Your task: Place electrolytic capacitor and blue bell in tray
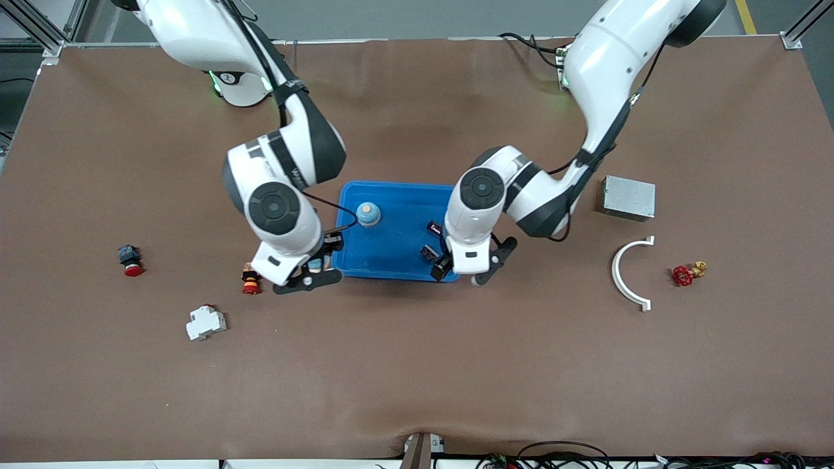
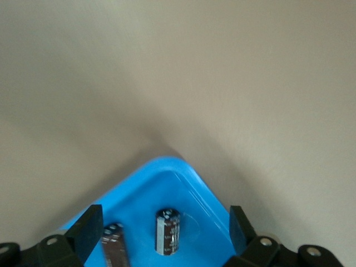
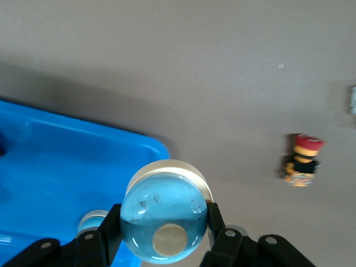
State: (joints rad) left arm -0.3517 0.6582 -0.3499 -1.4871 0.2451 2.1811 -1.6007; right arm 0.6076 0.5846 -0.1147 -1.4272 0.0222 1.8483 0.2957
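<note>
Counter [image 1: 417,365]: wide, with a smooth brown top and a straight edge nearest the front camera. Frame posts [image 1: 800,29]: silver metal, standing at the counter's corners by the arm bases. Floor [image 1: 404,16]: grey, with a yellow stripe [image 1: 746,16] toward the left arm's end. Cables [image 1: 560,456]: black, bundled below the counter's near edge. Light: even, with soft shadows.
</note>
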